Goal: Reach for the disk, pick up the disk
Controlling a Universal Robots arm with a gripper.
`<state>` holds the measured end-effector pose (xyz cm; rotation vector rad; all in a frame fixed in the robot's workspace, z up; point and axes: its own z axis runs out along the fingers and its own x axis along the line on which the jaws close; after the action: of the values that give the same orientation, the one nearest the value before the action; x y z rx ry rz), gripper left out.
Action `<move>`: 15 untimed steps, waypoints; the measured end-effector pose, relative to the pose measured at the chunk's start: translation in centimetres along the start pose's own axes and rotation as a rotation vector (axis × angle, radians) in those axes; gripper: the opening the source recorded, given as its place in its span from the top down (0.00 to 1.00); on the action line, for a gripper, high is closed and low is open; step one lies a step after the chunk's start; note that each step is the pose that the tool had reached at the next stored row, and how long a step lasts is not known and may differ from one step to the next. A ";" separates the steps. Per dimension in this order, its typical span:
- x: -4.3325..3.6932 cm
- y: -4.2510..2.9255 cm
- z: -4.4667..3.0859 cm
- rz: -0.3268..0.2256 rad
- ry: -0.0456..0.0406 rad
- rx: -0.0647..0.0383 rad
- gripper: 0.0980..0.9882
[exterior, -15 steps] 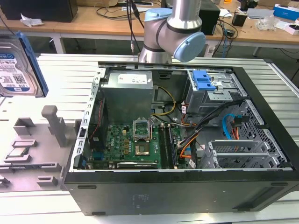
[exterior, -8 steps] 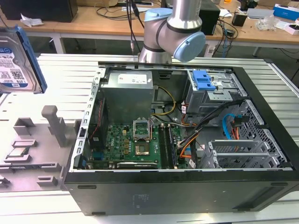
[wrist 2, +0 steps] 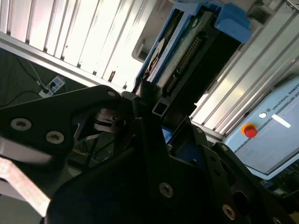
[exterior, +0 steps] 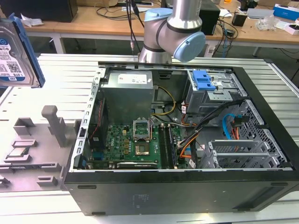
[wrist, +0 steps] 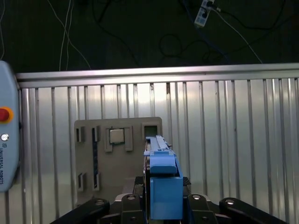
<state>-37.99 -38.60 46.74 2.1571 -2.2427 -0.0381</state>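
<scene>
The disk (exterior: 14,53), a silver hard drive with a white-and-blue label in a blue caddy, hangs in the air at the exterior view's far left, above the slatted table. In the first wrist view the disk (wrist: 163,182) stands edge-on between my black fingers, with my gripper (wrist: 163,196) shut on its blue caddy. In the second wrist view the disk (wrist 2: 187,51) sticks out beyond the gripper (wrist 2: 152,105), connector edge showing. It is well above the grey fixture plate (wrist: 119,154).
An open computer case (exterior: 187,116) takes up the middle of the slatted metal table (exterior: 65,74). The grey fixture plate (exterior: 37,140) with upright holders lies to its left, and a small chip (wrist: 117,136) rests on it. The arm's base (exterior: 173,32) stands behind the case. A pendant with a red button (wrist: 3,114) lies beside the plate.
</scene>
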 end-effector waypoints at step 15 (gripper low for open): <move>0.01 -0.05 -2.47 0.000 0.0000 0.000 0.70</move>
<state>-37.84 -38.60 49.21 2.1571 -2.2426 -0.0381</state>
